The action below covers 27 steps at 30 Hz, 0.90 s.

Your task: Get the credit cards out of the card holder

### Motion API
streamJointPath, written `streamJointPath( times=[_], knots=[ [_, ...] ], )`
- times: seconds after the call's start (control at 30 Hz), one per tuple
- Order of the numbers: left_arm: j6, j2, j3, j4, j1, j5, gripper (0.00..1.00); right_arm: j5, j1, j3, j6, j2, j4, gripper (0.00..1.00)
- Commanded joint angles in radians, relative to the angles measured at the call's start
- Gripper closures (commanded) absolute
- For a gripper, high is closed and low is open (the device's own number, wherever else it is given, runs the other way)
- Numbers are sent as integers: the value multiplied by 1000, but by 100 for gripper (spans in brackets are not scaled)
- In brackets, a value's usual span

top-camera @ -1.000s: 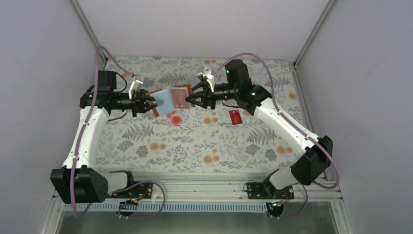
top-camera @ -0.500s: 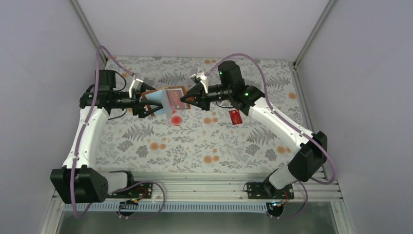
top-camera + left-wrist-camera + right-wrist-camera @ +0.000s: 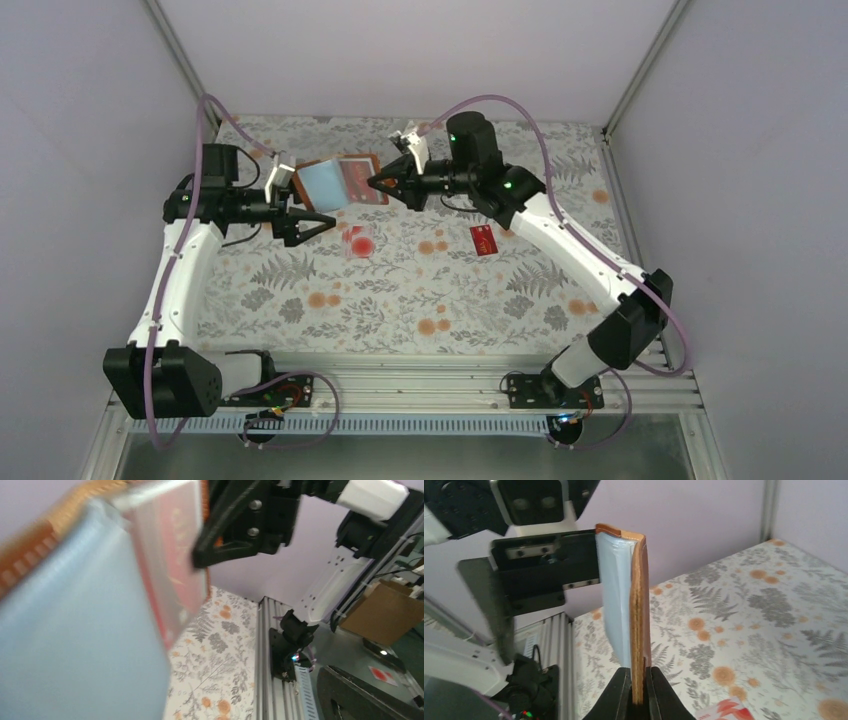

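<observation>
Your right gripper (image 3: 377,183) is clenched on the card holder (image 3: 335,183) at its brown edge, holding it open above the table (image 3: 400,300). Your left gripper (image 3: 312,226) stands released just beside it. The sleeved red card (image 3: 175,555) bears markings too blurred to read. The blotched card (image 3: 358,242) and the loose red card (image 3: 485,241) lie on the table.

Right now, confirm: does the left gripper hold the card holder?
No, the left gripper stands open; the right gripper pinches the card holder.

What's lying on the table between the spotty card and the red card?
Nothing lies between them. The top view shows only bare flowery tablecloth from the spotty card across to the red card.
</observation>
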Motion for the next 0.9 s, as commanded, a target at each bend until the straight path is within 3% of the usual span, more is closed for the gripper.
streamJointPath(
  times=[0.0,0.07,0.1,0.17,0.23,0.27,0.33,0.43,0.5,0.6,0.7,0.77,0.87],
  knots=[
    [-139,-17,-31,151,-2,-107,0,-112,51,35,-55,16,7,96],
    [-182,-16,-42,186,-3,-162,2,-151,53,23,-69,3,15,96],
    [-187,-14,-42,189,-3,-171,11,-163,53,17,-79,-5,15,96],
    [-189,-13,-40,188,-2,-163,43,-174,52,5,-95,-23,13,96],
    [-182,-14,-35,184,-2,-148,83,-169,46,-9,-108,-36,8,96],
    [-179,-14,-36,178,-2,-143,96,-168,40,-16,-108,-41,6,96],
    [-166,-14,-38,167,-2,-129,98,-163,25,-27,-103,-45,-1,96],
    [-189,-18,-35,170,0,-133,98,-88,-4,-29,-87,-57,-34,67],
    [-236,-18,-36,196,0,-191,98,-95,-29,-46,-91,-93,-31,59],
    [-276,-15,-41,228,-1,-304,98,-215,-39,-103,-130,-188,32,49],
    [-281,-14,-43,236,0,-314,98,-414,-35,-146,-146,-220,85,33],
    [-281,-15,-41,236,0,-317,98,-442,-14,-139,-129,-187,88,29],
    [-284,-19,-41,235,0,-333,98,-354,27,-141,-62,-143,131,32]
  ],
)
